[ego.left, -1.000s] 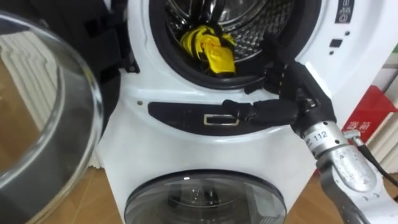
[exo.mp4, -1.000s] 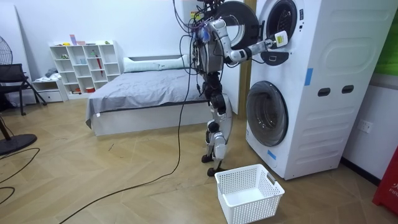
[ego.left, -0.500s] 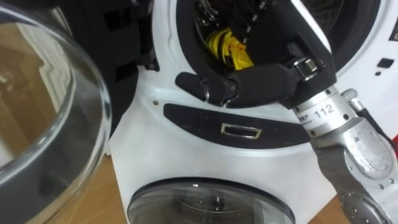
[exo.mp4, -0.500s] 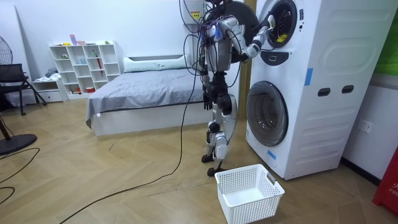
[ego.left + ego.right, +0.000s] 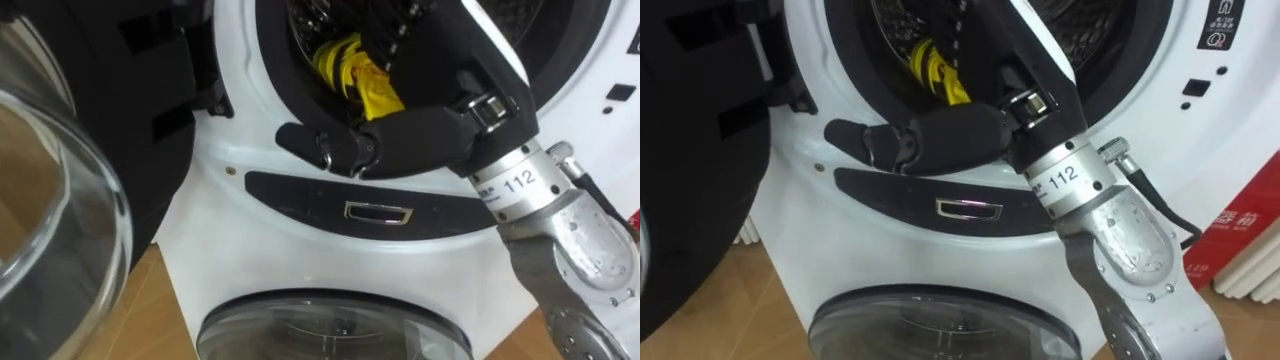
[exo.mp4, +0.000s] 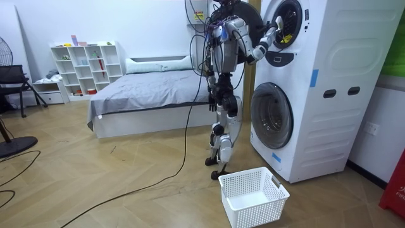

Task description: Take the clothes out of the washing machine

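At frame centre the right hand (image 5: 400, 140) hovers at the lower rim of the upper washing machine's (image 5: 240, 215) open drum, its fingers loosely together, partly bent and gripping nothing, likely poised to reach in. The yellow garment (image 5: 372, 92) sits inside the drum, just above and behind the hand.

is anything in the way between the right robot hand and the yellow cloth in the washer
Nothing visible. The washer door is swung open to the left. The right robot hand lies open across the lower rim of the opening, and the yellow cloth sits just behind it inside the drum, uncovered.
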